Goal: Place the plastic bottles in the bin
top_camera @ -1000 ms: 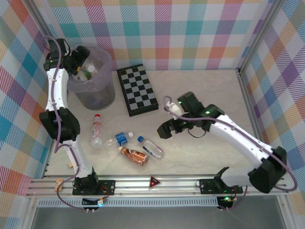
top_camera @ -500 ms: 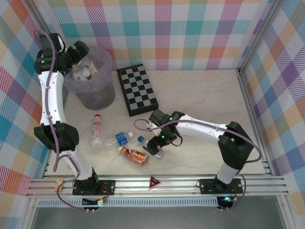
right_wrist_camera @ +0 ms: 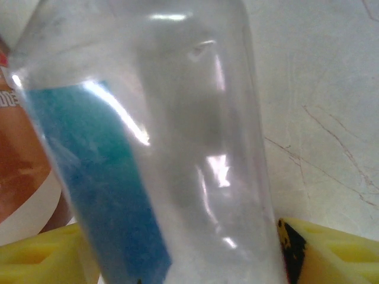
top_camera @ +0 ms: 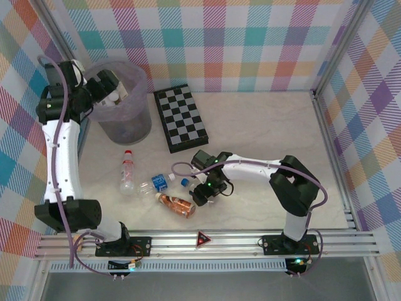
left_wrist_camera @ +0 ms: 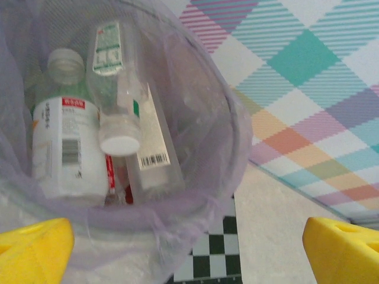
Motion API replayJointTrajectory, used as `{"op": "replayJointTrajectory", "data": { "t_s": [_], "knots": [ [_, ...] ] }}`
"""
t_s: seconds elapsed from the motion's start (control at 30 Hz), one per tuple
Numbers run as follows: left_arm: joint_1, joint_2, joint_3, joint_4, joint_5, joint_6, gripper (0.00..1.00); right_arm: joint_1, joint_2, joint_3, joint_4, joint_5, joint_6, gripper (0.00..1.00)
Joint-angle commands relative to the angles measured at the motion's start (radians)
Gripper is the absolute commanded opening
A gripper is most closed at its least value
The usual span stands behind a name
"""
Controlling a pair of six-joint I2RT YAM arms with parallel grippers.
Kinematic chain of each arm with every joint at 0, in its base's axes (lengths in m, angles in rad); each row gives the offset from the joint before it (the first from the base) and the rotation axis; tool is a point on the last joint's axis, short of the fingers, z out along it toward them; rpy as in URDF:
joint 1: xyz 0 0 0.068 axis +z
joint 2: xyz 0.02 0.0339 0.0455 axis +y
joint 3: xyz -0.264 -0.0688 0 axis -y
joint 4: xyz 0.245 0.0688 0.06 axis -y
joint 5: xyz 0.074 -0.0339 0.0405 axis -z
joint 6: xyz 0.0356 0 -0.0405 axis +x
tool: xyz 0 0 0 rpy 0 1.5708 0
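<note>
Right gripper [top_camera: 202, 193] is now sitting lower and further left than half a second ago, down over the clear bottle [top_camera: 187, 184]. A second ago that bottle was lying uncovered; now its blue cap is poking out beside the wrist. The right arm is folding in tighter, elbow nearer its base.

In the right wrist view the yellow fingers [right_wrist_camera: 331, 254] are flanking the clear bottle's body, one on each side and very close. Cannot tell whether the jaws are clenching yet. The bottle is lying on the table with its blue label showing, just beside the brown bottle [top_camera: 177, 204].

Left gripper [top_camera: 103, 88] is still hanging at the rim of the bin [top_camera: 135, 122], while its arm is leaning further toward the left wall. Its jaws are released and spread wide, nothing between them. Below them, in the bin's lilac liner, a white bottle [left_wrist_camera: 65, 148] and a green-label bottle [left_wrist_camera: 115, 89] are lying among others.

The red-cap bottle [top_camera: 128, 170] and the blue-label bottle [top_camera: 160, 183] are lying where they were, near the brown one, in front of the bin.

The table [top_camera: 269, 125] is pale and marble-veined. A chequered board [top_camera: 182, 118] is lying just right of the bin. Pastel plaid walls [top_camera: 250, 37] are enclosing three sides, and a metal rail [top_camera: 213, 241] is running along the near edge, carrying both arm bases.
</note>
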Motion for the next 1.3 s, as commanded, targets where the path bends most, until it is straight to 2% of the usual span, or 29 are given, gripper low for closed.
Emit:
{"op": "replayJointTrajectory", "data": {
  "t_s": [0.0, 0.1, 0.43, 0.6, 0.87, 1.03, 1.27],
  "knots": [
    [-0.019, -0.068, -0.057, 0.012, -0.003, 0.013, 0.98, 0.002, -0.015, -0.010, 0.001, 0.004, 0.000, 0.72],
    [-0.025, -0.115, -0.107, 0.028, 0.019, -0.010, 0.98, -0.010, -0.042, -0.010, -0.007, 0.008, -0.016, 0.65],
    [-0.086, -0.201, -0.274, 0.121, 0.119, -0.127, 0.96, -0.139, -0.175, 0.004, -0.076, -0.004, -0.087, 0.64],
    [-0.176, -0.213, -0.315, 0.160, 0.118, -0.175, 0.96, -0.225, -0.259, 0.023, -0.097, -0.033, -0.116, 0.65],
    [-0.383, -0.224, -0.401, 0.291, 0.143, -0.304, 0.96, -0.309, -0.345, 0.109, -0.039, -0.115, -0.136, 0.65],
    [-0.478, -0.185, -0.449, 0.416, 0.207, -0.396, 0.96, -0.315, -0.327, 0.197, 0.013, -0.209, -0.155, 0.65],
    [-0.543, -0.163, -0.546, 0.536, 0.196, -0.484, 0.95, -0.315, -0.313, 0.238, 0.166, -0.253, -0.083, 0.65]
  ]
}}
